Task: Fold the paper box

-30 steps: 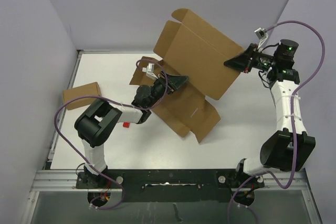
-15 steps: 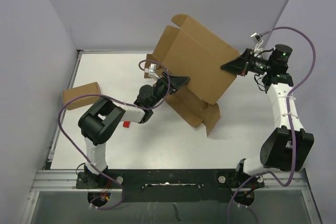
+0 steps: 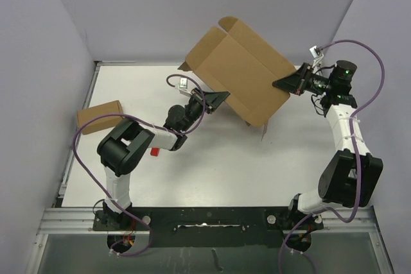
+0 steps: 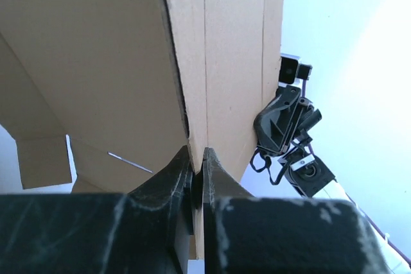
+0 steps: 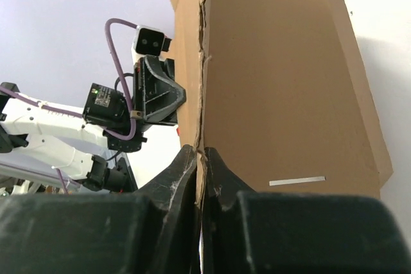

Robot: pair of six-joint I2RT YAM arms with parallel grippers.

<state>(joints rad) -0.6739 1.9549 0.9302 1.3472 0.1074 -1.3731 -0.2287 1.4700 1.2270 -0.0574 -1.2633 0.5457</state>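
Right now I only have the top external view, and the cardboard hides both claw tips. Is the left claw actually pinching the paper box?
Observer: Yes. In the left wrist view the left claw is shut on an edge of the paper box, with the cardboard pinched in it.
Operator: And the right one?
Observer: The right wrist view shows the right claw shut on another edge of the box.
Operator: Can you see either slit?
Observer: One narrow slit shows on the cardboard face to the right of that claw, in the right wrist view.
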